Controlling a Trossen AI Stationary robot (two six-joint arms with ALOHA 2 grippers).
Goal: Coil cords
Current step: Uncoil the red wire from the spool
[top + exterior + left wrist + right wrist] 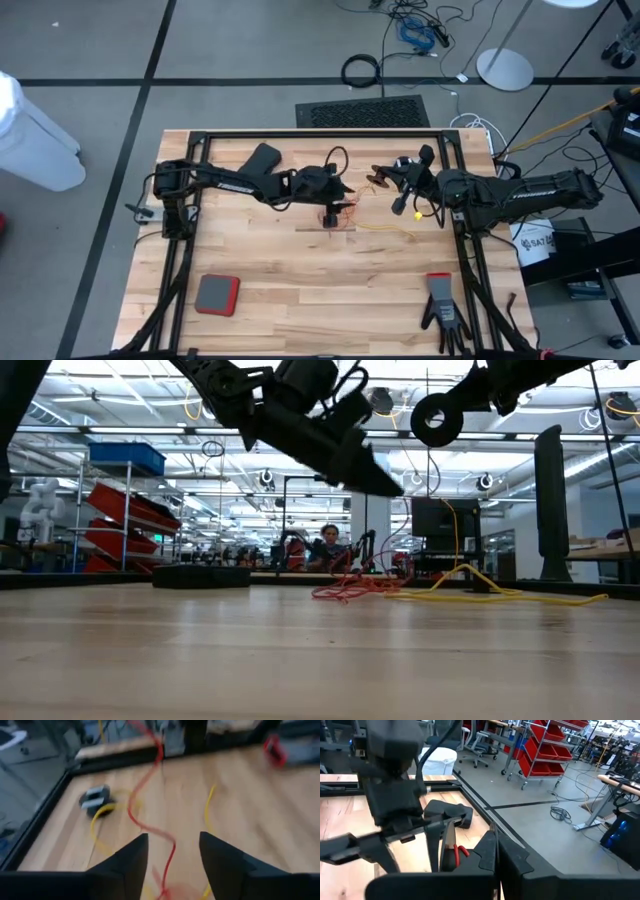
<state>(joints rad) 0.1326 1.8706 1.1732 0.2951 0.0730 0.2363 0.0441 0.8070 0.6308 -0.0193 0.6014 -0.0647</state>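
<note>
My left gripper (345, 192) is open and hangs above the table's middle (385, 482). The reddish-orange cord (134, 805) runs along the wood below the gap between its fingers and lies in a loose tangle (345, 588). My right gripper (493, 837) is shut, just right of the left one (388, 178). The reddish-orange cord's black reel (435, 420) is up in the air beside it, also seen from above (400, 205). The reddish-orange cord (455, 530) hangs from the reel to the table, and its far part (500, 597) lies there. My right gripper is shut by the reddish-orange cord's reel (435, 420), which is lifted clear of the table. Its own fingers hide the place of contact in the wrist view, so I cannot tell which part it has. The reddish-orange cord (100, 820) hangs slack below the reel.
Loose reddish-orange and yellow cords lie under the two grippers. A red and grey pad (217, 293) lies near left, and a black glove with a red cuff (443, 310) near right. A black block (262, 158) sits at the far side. A black frame (320, 134) edges the table.
</note>
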